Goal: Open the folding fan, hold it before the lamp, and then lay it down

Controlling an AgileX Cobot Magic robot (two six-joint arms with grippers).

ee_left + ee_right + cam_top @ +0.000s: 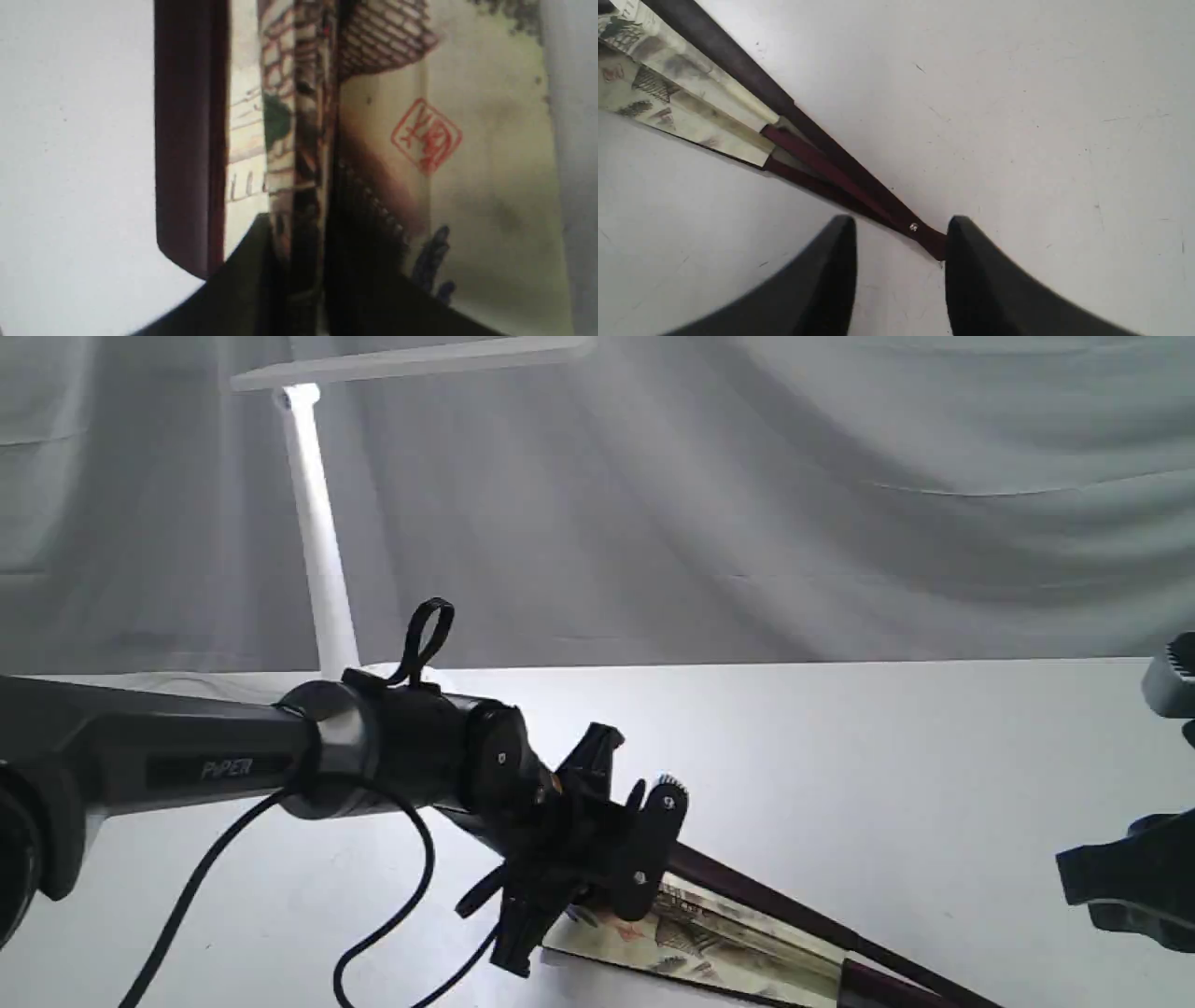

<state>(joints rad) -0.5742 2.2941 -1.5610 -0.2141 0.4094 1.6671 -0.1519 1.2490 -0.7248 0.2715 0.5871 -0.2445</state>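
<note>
1. Here the folding fan (738,933) lies low on the white table (887,747), toward the near right of the exterior view. It is only partly spread: a few painted cream pleats show beside a dark maroon guard that slants away to the lower right
2. The left gripper (303,280) is pressed together on the stack of folded pleats at the fan's wide end, with a dark finger (233,298) on either side of the stack. The maroon guard lies just beside it, outside the pinch, and a red seal mark is painted on the open leaf on the other side
3. The right gripper (901,224) is spread and holds nothing. The fan's narrow pivot end, with its small metal rivet, lies on the table below the two fingers. One finger lines up with the tip in the right wrist view, but it is well above the tip and does not touch it
4. The left arm (187,756) reaches in from the left of the exterior view, and with its gripper it covers the fan's wide end. A black cable (411,896) loops down beneath it
5. The lamp (317,551) stands at the far side of the table, left of middle and well apart from the fan. Its slim white stem rises to a flat bar head at the top, and its base is mostly hidden behind the left arm
6. A pale draped cloth (794,504) hangs behind the table
</note>
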